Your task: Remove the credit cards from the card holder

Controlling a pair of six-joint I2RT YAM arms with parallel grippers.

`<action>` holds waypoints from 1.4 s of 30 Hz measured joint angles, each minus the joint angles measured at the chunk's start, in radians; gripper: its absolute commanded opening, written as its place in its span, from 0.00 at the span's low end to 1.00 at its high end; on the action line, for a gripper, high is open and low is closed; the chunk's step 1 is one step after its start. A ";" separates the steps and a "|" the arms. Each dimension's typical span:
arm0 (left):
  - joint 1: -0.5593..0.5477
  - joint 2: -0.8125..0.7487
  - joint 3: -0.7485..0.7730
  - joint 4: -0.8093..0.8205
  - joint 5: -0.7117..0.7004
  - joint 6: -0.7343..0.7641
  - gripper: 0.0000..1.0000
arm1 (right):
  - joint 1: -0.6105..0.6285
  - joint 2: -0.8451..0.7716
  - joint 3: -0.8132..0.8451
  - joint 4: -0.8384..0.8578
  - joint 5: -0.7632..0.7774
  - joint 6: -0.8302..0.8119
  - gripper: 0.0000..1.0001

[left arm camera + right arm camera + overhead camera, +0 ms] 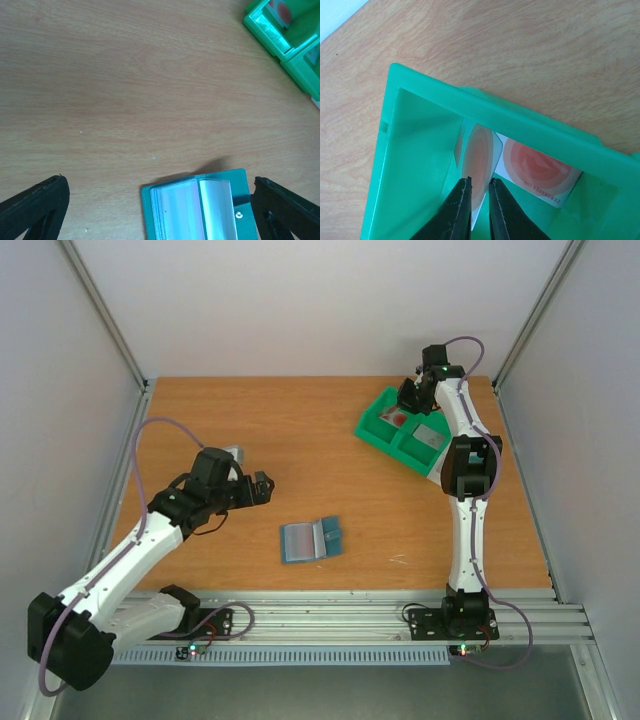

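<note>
The card holder point(310, 540) lies open on the table, a teal-blue bifold with clear sleeves point(200, 210). My left gripper point(262, 487) hangs open to its left, and in the left wrist view its fingers point(159, 179) stand wide on either side of the holder's far edge without touching it. My right gripper point(408, 400) reaches into the green bin point(375, 425). Its jaws point(480, 181) are a narrow gap apart. A reddish-pink credit card point(482, 150) stands tilted along the left finger. A second reddish credit card point(540, 167) lies flat on the bin floor.
The green bin point(470, 100) has two compartments, and a grey card point(428, 435) lies in the nearer one. In the left wrist view the bin point(280, 50) sits at the far right. A small grey flat piece point(235, 452) is part of the left arm's wrist. White walls enclose the table.
</note>
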 measured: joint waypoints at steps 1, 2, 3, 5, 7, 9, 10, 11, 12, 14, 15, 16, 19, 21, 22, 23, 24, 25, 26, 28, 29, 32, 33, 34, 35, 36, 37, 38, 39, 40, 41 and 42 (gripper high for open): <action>0.000 0.003 0.002 0.001 0.002 0.000 0.99 | 0.000 0.000 0.000 0.000 0.000 0.000 0.17; 0.000 0.006 0.003 0.000 0.005 0.001 0.99 | 0.000 0.000 0.000 -0.002 0.001 0.002 0.19; 0.000 0.007 0.003 0.001 0.005 0.003 0.99 | 0.000 0.000 0.000 -0.003 0.003 0.000 0.20; 0.000 0.011 0.005 0.002 0.010 0.003 0.99 | 0.001 0.000 0.000 -0.008 0.011 0.001 0.20; 0.000 0.015 0.006 0.001 0.016 0.004 0.99 | 0.002 0.000 0.002 -0.013 0.026 0.001 0.20; 0.000 0.019 0.007 0.001 0.020 0.004 0.99 | 0.004 0.000 0.008 -0.024 0.045 0.001 0.21; 0.000 0.021 0.007 0.001 0.021 0.006 0.99 | 0.005 0.000 0.011 -0.028 0.053 0.000 0.21; 0.000 0.022 0.008 0.000 0.023 0.007 0.99 | 0.006 0.000 0.015 -0.032 0.060 0.000 0.21; 0.000 0.023 0.010 0.000 0.024 0.007 0.99 | 0.006 0.000 0.021 -0.038 0.067 0.000 0.21; 0.000 0.025 0.017 0.001 0.025 0.008 0.99 | 0.009 -0.003 0.028 -0.044 0.078 -0.004 0.21; 0.000 0.027 0.021 0.002 0.026 0.008 0.99 | 0.012 -0.005 0.029 -0.047 0.081 -0.006 0.21; 0.000 0.031 0.023 0.002 0.028 0.011 0.99 | 0.015 -0.007 0.031 -0.050 0.084 -0.007 0.21; 0.000 0.047 0.023 0.002 0.039 0.016 0.98 | 0.029 -0.011 0.035 -0.061 0.084 -0.011 0.21; 0.000 0.062 0.023 0.002 0.048 0.018 0.95 | 0.041 -0.013 0.037 -0.070 0.080 -0.014 0.21; 0.000 0.069 0.023 0.003 0.055 0.018 0.93 | 0.047 -0.013 0.037 -0.075 0.075 -0.016 0.21; 0.000 0.076 0.023 0.004 0.063 0.018 0.91 | 0.053 -0.015 0.037 -0.082 0.072 -0.018 0.21; 0.000 0.084 0.023 0.007 0.076 0.019 0.90 | 0.060 -0.018 0.037 -0.094 0.069 -0.021 0.21; 0.000 0.090 0.023 0.009 0.088 0.018 0.88 | 0.066 -0.023 0.037 -0.101 0.067 -0.023 0.21; 0.000 0.099 0.023 0.013 0.104 0.021 0.88 | 0.074 -0.031 0.032 -0.109 0.063 -0.024 0.21; 0.000 0.114 0.023 0.021 0.133 0.021 0.86 | 0.087 -0.063 0.003 -0.114 0.053 -0.026 0.22; 0.000 0.126 0.023 0.027 0.150 0.021 0.85 | 0.095 -0.085 -0.018 -0.116 0.048 -0.027 0.22; 0.000 0.159 0.014 0.061 0.207 0.008 0.81 | 0.121 -0.179 -0.116 -0.109 0.037 -0.027 0.22; 0.000 0.169 0.006 0.077 0.231 0.000 0.80 | 0.130 -0.216 -0.159 -0.101 0.031 -0.026 0.22; 0.000 0.183 -0.003 0.097 0.259 -0.009 0.79 | 0.141 -0.256 -0.207 -0.088 0.025 -0.023 0.22; 0.000 0.195 -0.011 0.111 0.280 -0.017 0.79 | 0.149 -0.290 -0.249 -0.076 0.019 -0.019 0.22; 0.000 0.210 -0.019 0.126 0.303 -0.029 0.78 | 0.161 -0.337 -0.310 -0.054 0.009 -0.013 0.23; 0.000 0.226 -0.027 0.140 0.324 -0.038 0.78 | 0.171 -0.371 -0.353 -0.039 0.003 -0.005 0.23; 0.000 0.241 -0.033 0.150 0.340 -0.048 0.78 | 0.180 -0.402 -0.392 -0.026 -0.002 0.004 0.23; 0.000 0.254 -0.038 0.159 0.352 -0.055 0.78 | 0.192 -0.438 -0.440 -0.010 -0.005 0.014 0.23; 0.000 0.267 -0.045 0.171 0.364 -0.060 0.78 | 0.203 -0.465 -0.475 0.002 -0.008 0.022 0.23; 0.000 0.280 -0.052 0.182 0.377 -0.067 0.78 | 0.212 -0.491 -0.512 0.017 -0.011 0.029 0.23; 0.000 0.291 -0.059 0.192 0.388 -0.074 0.78 | 0.224 -0.526 -0.563 0.037 -0.016 0.037 0.23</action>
